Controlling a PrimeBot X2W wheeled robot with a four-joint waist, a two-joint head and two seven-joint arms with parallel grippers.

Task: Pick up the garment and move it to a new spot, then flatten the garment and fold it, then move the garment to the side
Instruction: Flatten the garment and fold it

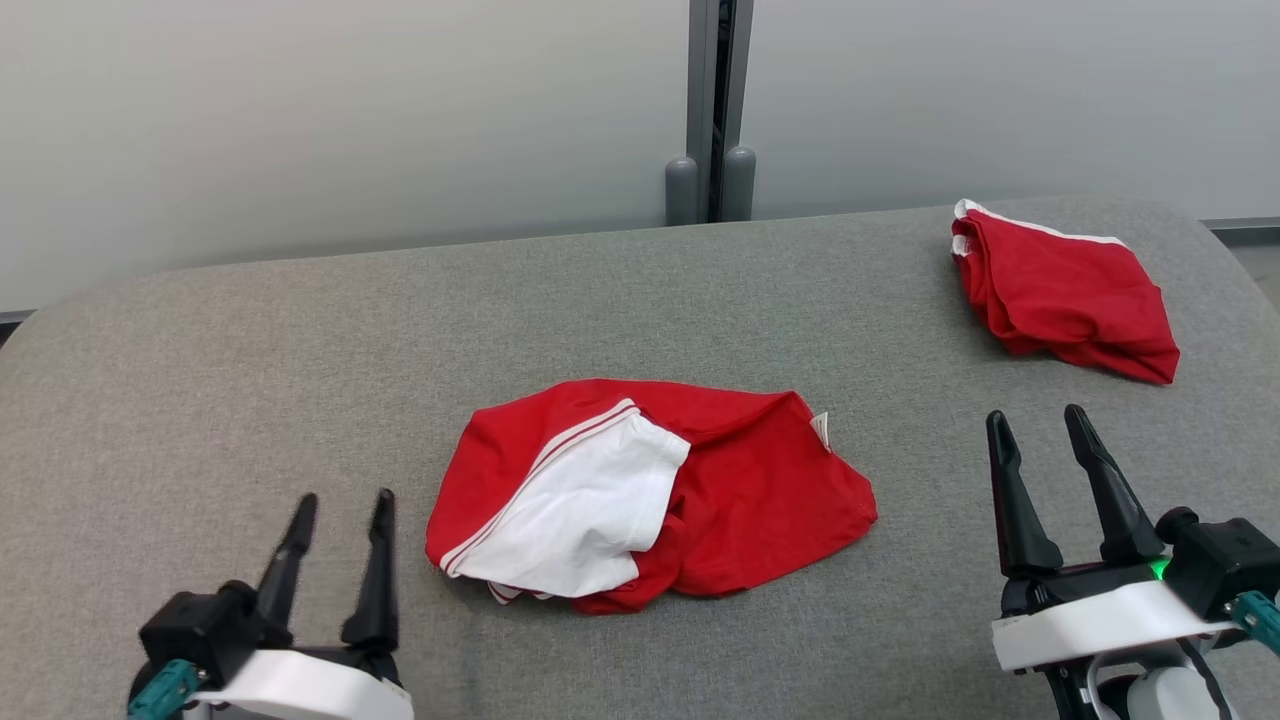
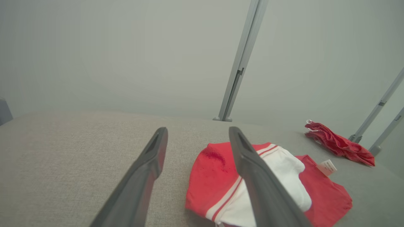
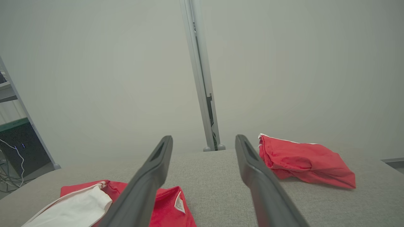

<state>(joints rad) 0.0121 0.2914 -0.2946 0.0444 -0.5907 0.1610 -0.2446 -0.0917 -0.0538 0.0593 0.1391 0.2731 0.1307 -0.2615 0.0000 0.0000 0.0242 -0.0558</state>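
Garment (image 1: 650, 495), red with a white panel, is lying crumpled mid-bench (image 1: 250, 380), nearer the front edge. Left hand (image 1: 345, 495) is hovering by the near left, fingers spread, gripping nothing. Right hand (image 1: 1035, 412) is hovering by the near right, spread and empty too. Second red garment (image 1: 1065, 290) is sitting bunched at the far right corner.

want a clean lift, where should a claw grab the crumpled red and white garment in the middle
On the garment, probably the red corner by the tag: the cloth humps into a fold there, and it faces the open right claw, so come in from the right.
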